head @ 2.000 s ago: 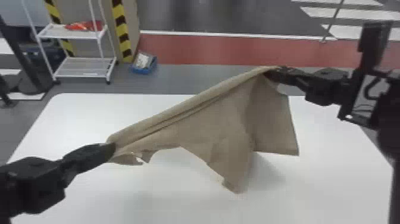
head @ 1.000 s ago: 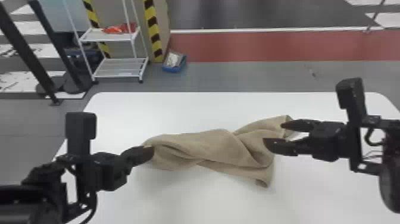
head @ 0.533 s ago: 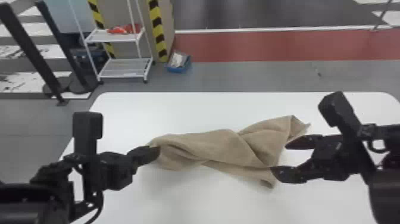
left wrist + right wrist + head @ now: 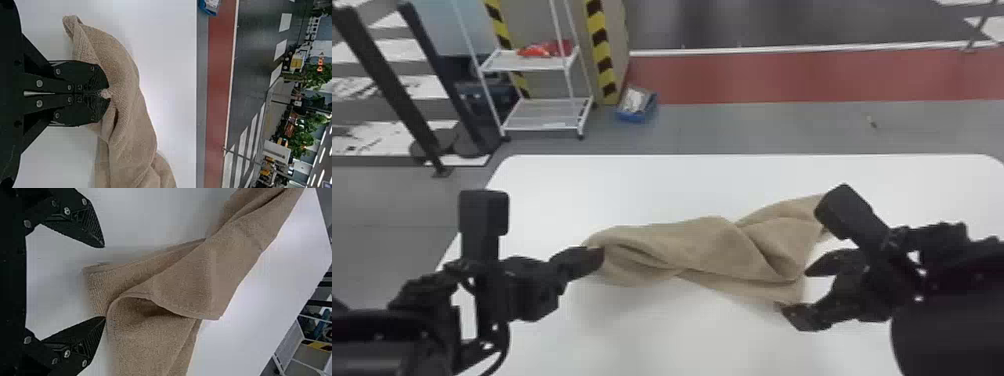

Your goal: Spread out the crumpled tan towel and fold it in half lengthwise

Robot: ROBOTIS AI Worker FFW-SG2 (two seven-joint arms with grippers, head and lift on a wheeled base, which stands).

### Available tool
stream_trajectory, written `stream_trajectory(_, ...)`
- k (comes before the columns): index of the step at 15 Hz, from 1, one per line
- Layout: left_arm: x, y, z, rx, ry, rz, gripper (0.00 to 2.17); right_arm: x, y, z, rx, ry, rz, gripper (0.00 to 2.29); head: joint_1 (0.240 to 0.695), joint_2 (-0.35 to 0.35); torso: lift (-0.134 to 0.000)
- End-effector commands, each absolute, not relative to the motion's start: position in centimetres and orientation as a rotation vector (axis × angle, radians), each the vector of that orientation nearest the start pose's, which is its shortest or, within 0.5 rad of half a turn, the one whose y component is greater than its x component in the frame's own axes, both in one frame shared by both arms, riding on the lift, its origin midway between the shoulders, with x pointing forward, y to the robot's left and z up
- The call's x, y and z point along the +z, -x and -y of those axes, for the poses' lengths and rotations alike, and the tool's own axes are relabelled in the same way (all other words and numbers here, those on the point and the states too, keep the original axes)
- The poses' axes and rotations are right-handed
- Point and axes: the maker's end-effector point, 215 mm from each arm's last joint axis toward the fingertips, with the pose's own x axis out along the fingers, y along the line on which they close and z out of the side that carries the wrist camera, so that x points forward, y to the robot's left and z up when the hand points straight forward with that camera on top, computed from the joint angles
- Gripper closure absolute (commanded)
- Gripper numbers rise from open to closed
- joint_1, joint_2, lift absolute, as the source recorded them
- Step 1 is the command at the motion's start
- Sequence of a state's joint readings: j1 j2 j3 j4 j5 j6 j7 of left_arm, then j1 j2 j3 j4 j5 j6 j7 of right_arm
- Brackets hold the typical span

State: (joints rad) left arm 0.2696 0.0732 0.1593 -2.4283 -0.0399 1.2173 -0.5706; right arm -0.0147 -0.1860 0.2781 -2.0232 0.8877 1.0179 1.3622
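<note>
Left gripper (image 4: pixel 601 257) clamped on towel (image 4: pixel 692 250), pinched bit mostly hidden; right gripper (image 4: pixel 796 291) open, arm (image 4: pixel 892 270) covering towel's end; tabletop's (image 4: pixel 632 185) near edge cropped.

Can't see near edge of worktop (image 4: pixel 692 185), nor part of towel (image 4: pixel 682 245) behind right arm (image 4: pixel 849 215), can't identify tiny speck (image 4: pixel 872 121) on gray floor (image 4: pixel 757 130)

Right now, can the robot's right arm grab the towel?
Probably yes. The right gripper is open and right by an edge of the towel, and I see nothing blocking the way between them.
</note>
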Motion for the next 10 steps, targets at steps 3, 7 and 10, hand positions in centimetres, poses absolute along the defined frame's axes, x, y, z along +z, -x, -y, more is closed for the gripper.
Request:
stream_trajectory(3,-36.1,-42.2,-21.9,-0.353,0.089,-0.627,1.26,-43.4,-42.6,14.0,0.853,0.5,-0.92,0.41,0.695,0.106,-0.124)
stream_trajectory(7,-36.0,-42.2,-21.8,-0.355,0.089,-0.625,1.26,-44.3,-42.5,13.7,0.858,0.531,-0.941,0.41,0.695,0.103,-0.124)
stream_trajectory(10,-36.0,-42.1,-21.9,-0.354,0.087,-0.624,1.26,-45.0,-42.3,13.1,0.867,0.558,-0.958,0.5,0.695,0.109,-0.124)
